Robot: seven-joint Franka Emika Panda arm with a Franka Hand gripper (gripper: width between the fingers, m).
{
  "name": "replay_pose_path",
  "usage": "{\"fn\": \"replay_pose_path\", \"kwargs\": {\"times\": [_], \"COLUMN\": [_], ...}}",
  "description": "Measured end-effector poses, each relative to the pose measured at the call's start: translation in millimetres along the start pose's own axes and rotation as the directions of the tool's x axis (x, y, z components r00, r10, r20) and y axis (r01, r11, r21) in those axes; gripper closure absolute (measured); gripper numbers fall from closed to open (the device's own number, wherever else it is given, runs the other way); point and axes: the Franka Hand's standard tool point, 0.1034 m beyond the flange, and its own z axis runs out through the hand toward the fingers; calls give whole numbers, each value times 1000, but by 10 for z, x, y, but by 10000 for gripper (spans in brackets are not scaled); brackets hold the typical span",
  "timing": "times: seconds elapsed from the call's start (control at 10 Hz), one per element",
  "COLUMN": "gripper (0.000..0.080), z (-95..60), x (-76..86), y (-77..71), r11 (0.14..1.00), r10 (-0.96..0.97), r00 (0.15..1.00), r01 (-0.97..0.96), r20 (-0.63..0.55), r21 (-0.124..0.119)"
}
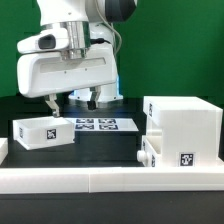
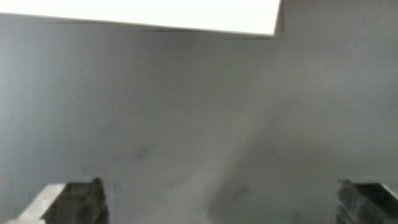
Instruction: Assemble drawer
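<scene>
The large white box housing [image 1: 183,128] stands at the exterior view's right, with tags on its side. A knobbed tray [image 1: 150,152] sits at its lower front, its knob facing the exterior view's left. A second small tagged tray [image 1: 45,131] lies loose at the exterior view's left. My gripper [image 1: 73,101] hangs open and empty above the table, just above and beside the loose tray. In the wrist view the gripper [image 2: 222,205] shows two dark fingertips [image 2: 75,202] far apart over blurred grey table, with a white edge [image 2: 143,14] beyond.
The marker board [image 1: 97,124] lies flat on the dark table behind the gripper. A low white rail [image 1: 100,178] runs along the front edge. A green backdrop stands behind.
</scene>
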Motion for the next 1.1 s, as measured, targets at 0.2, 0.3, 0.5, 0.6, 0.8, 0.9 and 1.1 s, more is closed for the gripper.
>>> {"fn": "replay_pose_path", "kwargs": {"times": [0.2,0.3,0.5,0.6,0.8,0.9,1.1], "gripper": [151,151,151,151,151,151,151], "z": [25,45,58,59,89,174,365], "x": [-283,-401,-439,-438,-465,-539,-712], "y": [-109,-133,-138,-139,-140,-151,-211], "r11": [999,999,999,999,1000,1000,1000], "r10": [16,26,19,18,13,13,11], "r00": [1000,1000,1000,1000,1000,1000,1000], "r01": [-16,-26,-18,-18,-13,-13,-11], "r20": [1,7,8,8,10,19,17], "r21": [-30,-31,-31,-31,-27,-14,-15]}}
